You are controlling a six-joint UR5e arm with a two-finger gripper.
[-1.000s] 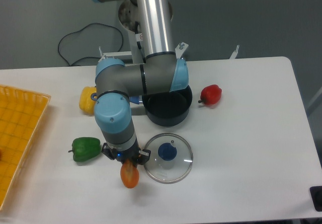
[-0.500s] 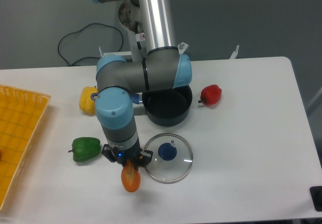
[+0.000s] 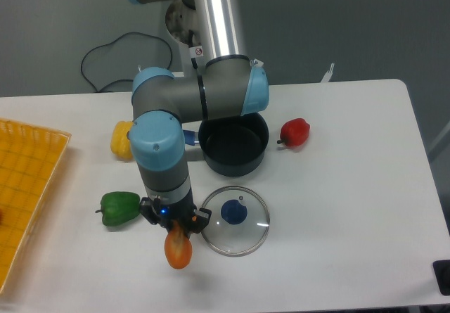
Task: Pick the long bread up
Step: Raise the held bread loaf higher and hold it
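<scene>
One end of the long bread [image 3: 178, 250] is all that pokes out below the gripper [image 3: 176, 227], which looks pinched onto its upper part, though the wrist hides the fingers so I can't tell how deep the hold is. It's a smooth, glossy loaf hanging end-down, so my guess is it could slide out or swing. If it does, it lands right beside the glass lid [image 3: 235, 221] or rolls toward the green pepper [image 3: 119, 207].
</scene>
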